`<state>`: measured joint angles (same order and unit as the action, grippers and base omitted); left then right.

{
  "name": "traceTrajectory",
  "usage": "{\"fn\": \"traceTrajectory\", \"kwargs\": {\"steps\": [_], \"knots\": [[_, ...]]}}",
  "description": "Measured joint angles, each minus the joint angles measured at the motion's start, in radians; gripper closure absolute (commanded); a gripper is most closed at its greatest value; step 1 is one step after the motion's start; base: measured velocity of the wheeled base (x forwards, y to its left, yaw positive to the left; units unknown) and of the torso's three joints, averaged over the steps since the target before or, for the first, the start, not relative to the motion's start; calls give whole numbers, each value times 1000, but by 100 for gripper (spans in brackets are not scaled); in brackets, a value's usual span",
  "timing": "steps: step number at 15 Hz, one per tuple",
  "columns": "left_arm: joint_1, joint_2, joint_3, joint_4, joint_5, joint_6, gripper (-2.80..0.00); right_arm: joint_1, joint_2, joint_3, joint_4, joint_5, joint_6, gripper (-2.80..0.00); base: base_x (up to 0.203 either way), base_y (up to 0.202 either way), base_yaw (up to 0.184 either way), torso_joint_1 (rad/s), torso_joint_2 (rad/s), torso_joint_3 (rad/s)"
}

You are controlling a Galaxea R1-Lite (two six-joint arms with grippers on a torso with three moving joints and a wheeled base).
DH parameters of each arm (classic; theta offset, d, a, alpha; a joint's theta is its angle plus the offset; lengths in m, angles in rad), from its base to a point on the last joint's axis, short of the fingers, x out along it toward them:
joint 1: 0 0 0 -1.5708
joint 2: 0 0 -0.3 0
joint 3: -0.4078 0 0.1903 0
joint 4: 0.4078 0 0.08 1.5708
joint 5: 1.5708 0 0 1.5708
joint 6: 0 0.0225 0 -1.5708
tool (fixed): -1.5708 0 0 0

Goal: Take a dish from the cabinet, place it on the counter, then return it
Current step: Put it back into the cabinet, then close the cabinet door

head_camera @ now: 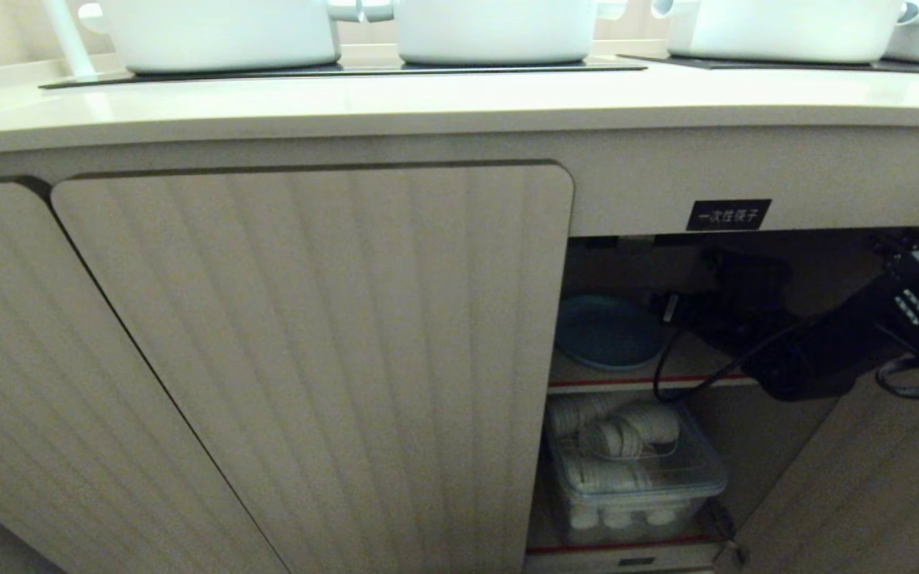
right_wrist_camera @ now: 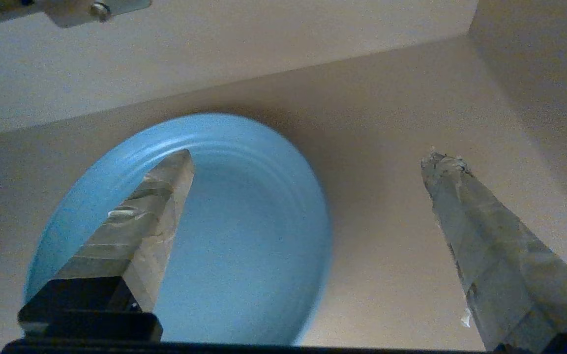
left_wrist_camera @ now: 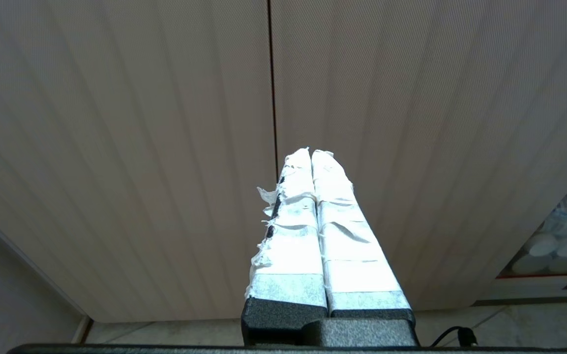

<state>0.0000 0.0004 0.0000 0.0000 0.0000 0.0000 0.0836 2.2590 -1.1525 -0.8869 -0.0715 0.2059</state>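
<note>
The cabinet (head_camera: 308,359) has its right compartment open under a small black label (head_camera: 728,214). On its inner shelf lies the light-blue dish (head_camera: 606,331), flat and towards the left side. My right arm reaches in from the right, with the right gripper (head_camera: 686,309) just beside the dish. In the right wrist view this gripper (right_wrist_camera: 310,158) is open and empty: one taped finger (right_wrist_camera: 155,211) hovers over the dish (right_wrist_camera: 244,236), the other stands over bare shelf. My left gripper (left_wrist_camera: 311,152) is shut and empty, facing a closed ribbed door. The counter (head_camera: 427,104) runs above.
White pots (head_camera: 491,32) stand on black cooktop panels (head_camera: 347,70) on the counter. A clear plastic box of white cups (head_camera: 634,470) fills the lower shelf. A black cable (head_camera: 662,363) hangs from my right arm across the shelf edge. The opened door (head_camera: 865,478) stands at right.
</note>
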Motion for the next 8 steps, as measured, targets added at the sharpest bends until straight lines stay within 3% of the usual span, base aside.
{"fn": "traceTrajectory", "kwargs": {"steps": [3, 4, 8], "knots": [[0, 0, 0, 0, 0, 0, 0, 1, -7, 69, -100, 1, -35, -280, 0, 0, 0, 0, 0, 0], [0, 0, 0, 0, 0, 0, 0, 1, -9, 89, -133, 1, -37, 0, 0, 0, 0, 0, 0, 0], [0, 0, 0, 0, 0, 0, 0, 2, -25, 163, -212, 2, -38, 0, 0, 0, 0, 0, 0, 0]]}}
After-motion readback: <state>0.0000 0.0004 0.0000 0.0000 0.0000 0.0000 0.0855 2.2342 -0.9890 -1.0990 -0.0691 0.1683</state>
